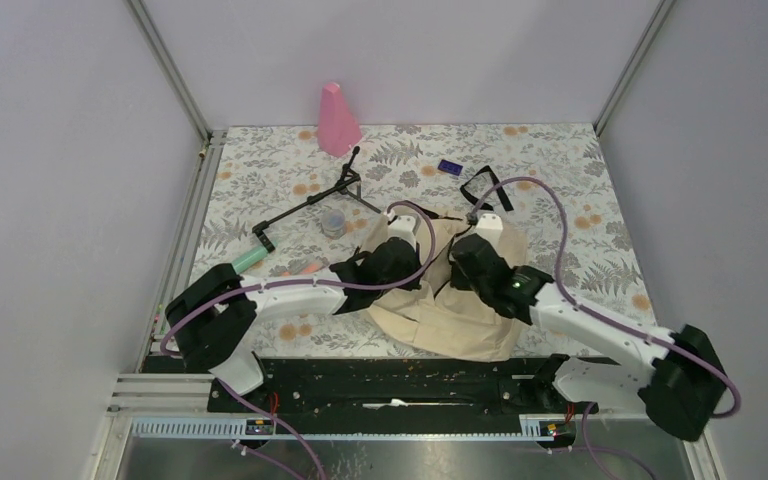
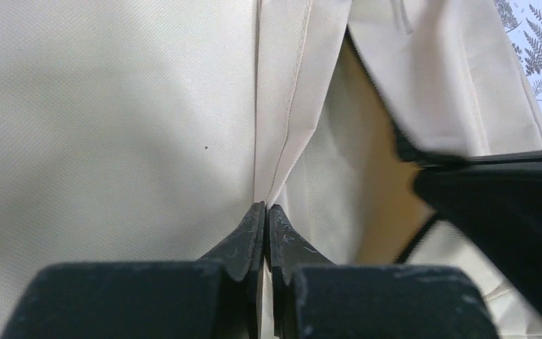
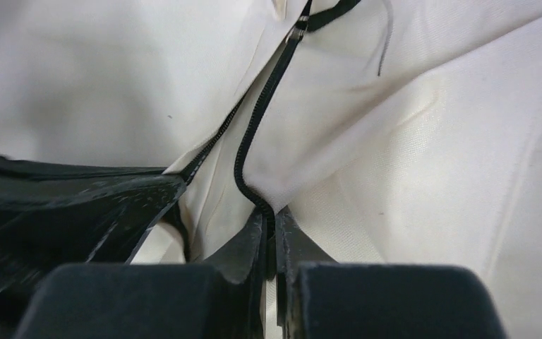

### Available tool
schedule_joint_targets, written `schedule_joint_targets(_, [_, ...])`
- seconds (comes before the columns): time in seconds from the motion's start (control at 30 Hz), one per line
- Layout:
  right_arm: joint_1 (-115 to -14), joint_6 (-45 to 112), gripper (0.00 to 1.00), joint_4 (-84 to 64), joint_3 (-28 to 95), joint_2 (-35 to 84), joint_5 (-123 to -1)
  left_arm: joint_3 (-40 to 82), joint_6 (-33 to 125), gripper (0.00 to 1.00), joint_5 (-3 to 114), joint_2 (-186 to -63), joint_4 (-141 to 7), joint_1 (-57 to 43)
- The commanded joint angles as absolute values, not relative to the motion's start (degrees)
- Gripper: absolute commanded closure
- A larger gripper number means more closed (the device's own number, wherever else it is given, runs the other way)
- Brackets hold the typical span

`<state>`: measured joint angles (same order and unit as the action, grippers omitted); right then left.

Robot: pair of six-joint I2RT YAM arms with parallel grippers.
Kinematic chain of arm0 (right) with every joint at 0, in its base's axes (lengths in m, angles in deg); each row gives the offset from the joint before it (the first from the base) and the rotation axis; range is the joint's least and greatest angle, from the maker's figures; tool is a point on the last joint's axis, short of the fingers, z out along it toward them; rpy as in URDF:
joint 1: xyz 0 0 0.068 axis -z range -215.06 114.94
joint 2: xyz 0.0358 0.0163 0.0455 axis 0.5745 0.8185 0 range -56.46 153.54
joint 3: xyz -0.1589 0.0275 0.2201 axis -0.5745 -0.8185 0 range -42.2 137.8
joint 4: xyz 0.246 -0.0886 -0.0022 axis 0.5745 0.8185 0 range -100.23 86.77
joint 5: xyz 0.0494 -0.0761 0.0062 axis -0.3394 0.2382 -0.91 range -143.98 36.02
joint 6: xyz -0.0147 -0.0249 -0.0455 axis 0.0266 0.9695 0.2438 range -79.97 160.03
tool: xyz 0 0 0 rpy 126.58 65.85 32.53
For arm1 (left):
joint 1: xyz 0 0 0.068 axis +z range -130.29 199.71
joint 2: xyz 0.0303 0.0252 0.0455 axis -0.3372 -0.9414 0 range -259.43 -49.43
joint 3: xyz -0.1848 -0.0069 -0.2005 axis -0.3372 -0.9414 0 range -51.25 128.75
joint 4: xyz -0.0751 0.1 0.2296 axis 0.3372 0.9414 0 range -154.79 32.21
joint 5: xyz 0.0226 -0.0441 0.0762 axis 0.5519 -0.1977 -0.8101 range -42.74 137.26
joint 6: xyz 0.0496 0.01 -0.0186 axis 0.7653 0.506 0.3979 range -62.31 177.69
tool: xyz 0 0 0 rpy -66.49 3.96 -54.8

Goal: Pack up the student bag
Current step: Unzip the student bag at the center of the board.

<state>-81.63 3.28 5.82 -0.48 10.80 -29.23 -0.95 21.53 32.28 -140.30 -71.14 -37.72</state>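
Note:
The cream student bag (image 1: 440, 310) lies on the flowered table in front of the arm bases. My left gripper (image 1: 392, 262) rests on its left half and is shut on a fold of the bag's cream fabric (image 2: 282, 152), with my left gripper's tips (image 2: 267, 210) meeting at the seam. My right gripper (image 1: 480, 262) sits on the bag's right half. In the right wrist view my right gripper (image 3: 271, 215) is shut on the bag's black zipper edge (image 3: 243, 166). The zipper is parted, and the other arm shows dark in each wrist view.
A pink cone-shaped object (image 1: 337, 120) stands at the back. A black folding stand (image 1: 310, 205), a small grey round tub (image 1: 333, 222), a green cylinder (image 1: 248, 259), a pink marker (image 1: 310, 268), a small purple item (image 1: 449, 167) and a black strap (image 1: 487, 187) lie around the bag.

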Motion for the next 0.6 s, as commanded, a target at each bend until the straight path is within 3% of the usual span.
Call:
schedule_joint_targets(0.0, [-81.7, 3.1, 1.00, 2.0, -3.0, -2.5, -20.2, -1.3, 20.3, 1.00, 32.1, -141.1, -71.7, -36.4])
schedule_joint_targets(0.13, [-81.7, 4.4, 1.00, -6.1, -9.8, -14.5, -20.7, -1.2, 19.8, 1.00, 31.5, -141.0, -70.8, -35.4])
schedule_joint_targets(0.3, [-81.7, 6.9, 1.00, -7.2, -10.0, -18.2, -18.5, -0.2, 20.4, 0.97, 30.9, -140.0, -69.5, -35.1])
schedule_joint_targets(0.37, [-81.7, 8.7, 1.00, -7.7, -7.9, -17.7, -17.7, 1.3, 21.7, 0.81, 31.6, -138.4, -68.5, -34.9])
schedule_joint_targets(0.47, [-81.7, 12.5, 1.00, -7.4, -2.6, -15.4, -13.6, 4.8, 24.1, 0.49, 32.0, -134.2, -65.5, -34.9])
schedule_joint_targets(0.57, [-81.7, 18.2, 1.00, -5.9, 5.6, -12.3, -7.0, 7.2, 26.2, 0.27, 31.9, -127.3, -63.9, -34.9])
